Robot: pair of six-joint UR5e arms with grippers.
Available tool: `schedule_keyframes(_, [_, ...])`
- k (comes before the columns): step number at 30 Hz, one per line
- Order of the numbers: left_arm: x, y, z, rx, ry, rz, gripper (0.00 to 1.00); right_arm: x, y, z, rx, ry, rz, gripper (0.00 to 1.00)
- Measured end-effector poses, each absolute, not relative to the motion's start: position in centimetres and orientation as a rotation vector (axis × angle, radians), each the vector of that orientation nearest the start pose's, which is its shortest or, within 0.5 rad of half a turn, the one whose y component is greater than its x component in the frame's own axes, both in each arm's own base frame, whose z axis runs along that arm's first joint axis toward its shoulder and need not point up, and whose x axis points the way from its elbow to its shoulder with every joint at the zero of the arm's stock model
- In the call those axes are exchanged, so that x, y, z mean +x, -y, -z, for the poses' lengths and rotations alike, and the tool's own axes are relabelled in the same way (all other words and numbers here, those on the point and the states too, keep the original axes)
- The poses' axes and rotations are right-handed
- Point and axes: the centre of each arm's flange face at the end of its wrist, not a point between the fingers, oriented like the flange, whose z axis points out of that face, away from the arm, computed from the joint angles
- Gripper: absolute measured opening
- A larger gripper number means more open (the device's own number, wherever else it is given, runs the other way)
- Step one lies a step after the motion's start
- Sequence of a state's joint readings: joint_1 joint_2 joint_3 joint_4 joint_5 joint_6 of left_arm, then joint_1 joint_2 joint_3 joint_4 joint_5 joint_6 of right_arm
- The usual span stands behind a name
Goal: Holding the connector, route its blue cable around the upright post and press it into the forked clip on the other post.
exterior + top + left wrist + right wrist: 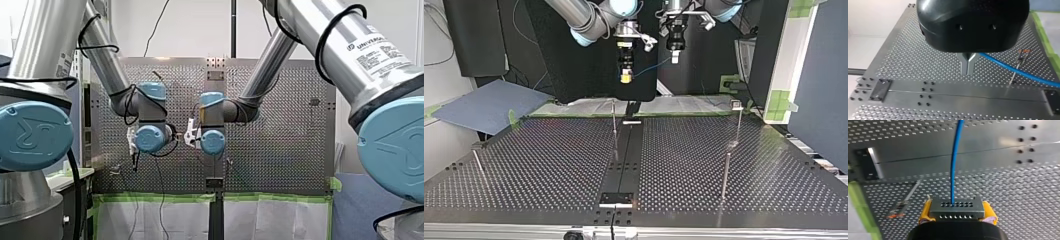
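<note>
In the right wrist view my right gripper (958, 216) is shut on the grey connector (957, 209), one yellow pad on each side of it. The blue cable (955, 160) leaves the connector's holed face and runs straight ahead over the table. In the top view this gripper (625, 76) hangs high above the far edge. The cable (651, 67) rises from it to my left gripper (675, 55). In the left wrist view my left gripper (968, 71) has its metal fingers together, and the cable (1020, 72) comes out from beside them. A thin post with a forked clip (1022, 53) stands beyond.
The perforated table (549, 165) carries a thin upright post (614, 127) near the middle strip. Another post with a clip on top (737, 107) stands at the top view's right, with another nearer. A dark centre plate (624, 160) runs across.
</note>
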State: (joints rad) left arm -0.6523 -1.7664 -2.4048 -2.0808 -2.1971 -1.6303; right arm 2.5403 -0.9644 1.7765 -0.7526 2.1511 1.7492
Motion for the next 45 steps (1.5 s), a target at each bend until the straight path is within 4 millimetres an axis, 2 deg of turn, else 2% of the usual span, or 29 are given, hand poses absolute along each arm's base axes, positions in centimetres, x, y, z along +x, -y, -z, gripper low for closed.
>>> schedule_keyframes(11, [26.7, 28.6, -19.2, -0.102, -1.468, 0.132, 0.00, 53.3, 28.4, -18.0, 1.465, 1.106, -1.628, 0.00])
schedule_keyframes(22, [29.3, 28.0, -20.8, -0.187, -1.457, 0.117, 0.00, 54.7, 29.4, -26.5, 1.453, 0.983, -1.748, 0.00])
schedule_keyframes(27, [30.1, 27.2, -20.9, -0.209, -1.458, 0.097, 0.00, 55.1, 29.8, -27.9, 1.478, 0.957, -1.747, 0.00])
schedule_keyframes(31, [30.5, 26.7, -21.3, -0.222, -1.458, 0.102, 0.00, 55.3, 30.0, -28.4, 1.505, 0.945, -1.733, 0.00])
schedule_keyframes(45, [32.5, 23.3, -25.7, -0.335, -1.366, 0.202, 0.00, 57.2, 30.2, -31.9, 1.549, 0.867, -1.763, 0.00])
